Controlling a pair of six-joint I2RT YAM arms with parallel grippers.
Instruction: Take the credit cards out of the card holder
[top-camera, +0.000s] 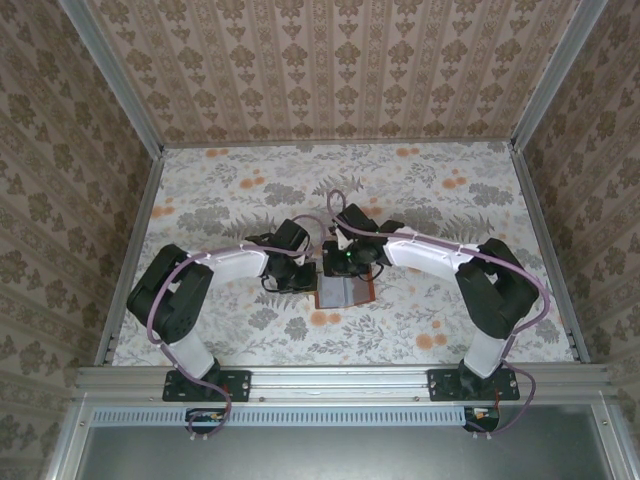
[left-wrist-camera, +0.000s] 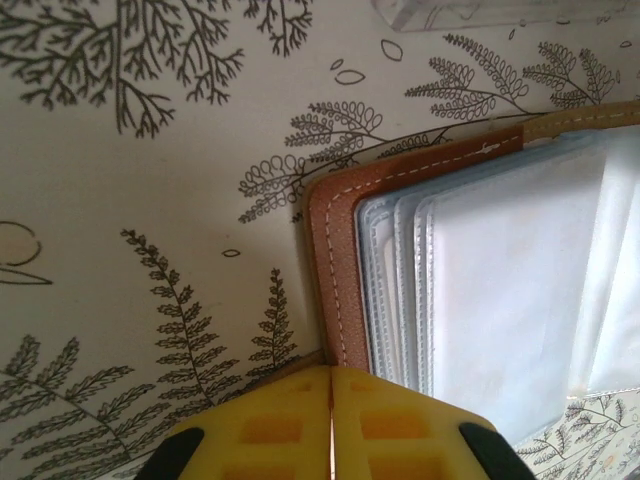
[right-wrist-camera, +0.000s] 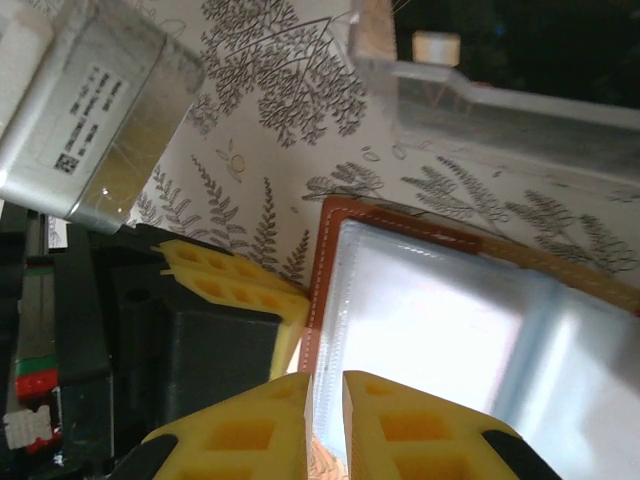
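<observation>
The floral tabletop (top-camera: 240, 190) carries everything. The left arm (top-camera: 235, 265) and right arm (top-camera: 430, 250) bend inward and meet over its middle. A clear plastic tray (right-wrist-camera: 520, 110) lies there. Just beside it, the brown card holder (top-camera: 345, 293) lies open and flat, midway between the left and right edges and somewhat closer to the near edge. Its pale sleeves face up. The left tool (left-wrist-camera: 331, 385) is closed, tips at the holder's brown rim. The right tool (right-wrist-camera: 325, 380) shows a narrow slit over the sleeves; whether it pinches one, I cannot tell.
</observation>
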